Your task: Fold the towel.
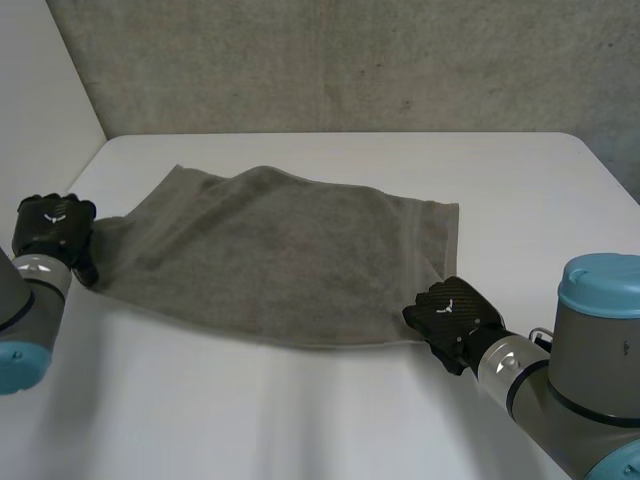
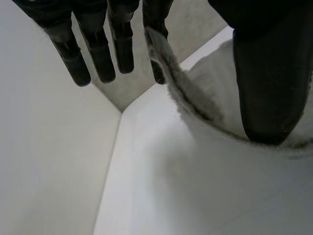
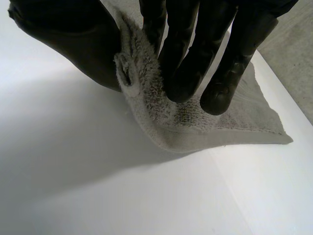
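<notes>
A grey towel (image 1: 290,255) lies spread on the white table (image 1: 300,420), slightly rumpled and raised at its left end. My left hand (image 1: 55,232) is at the towel's left corner. In the left wrist view its fingers (image 2: 98,54) are straight and spread, the thumb (image 2: 271,83) rests on the towel (image 2: 210,93), and the towel's edge stands up beside one finger. My right hand (image 1: 455,318) is at the near right corner. There its fingers (image 3: 195,58) and thumb (image 3: 73,44) pinch the corner of the towel (image 3: 220,122) and lift it a little off the table.
A grey concrete wall (image 1: 350,60) runs along the table's far edge. A white side panel (image 1: 40,90) stands at the left, close to my left hand. Bare table lies in front of the towel and to its right.
</notes>
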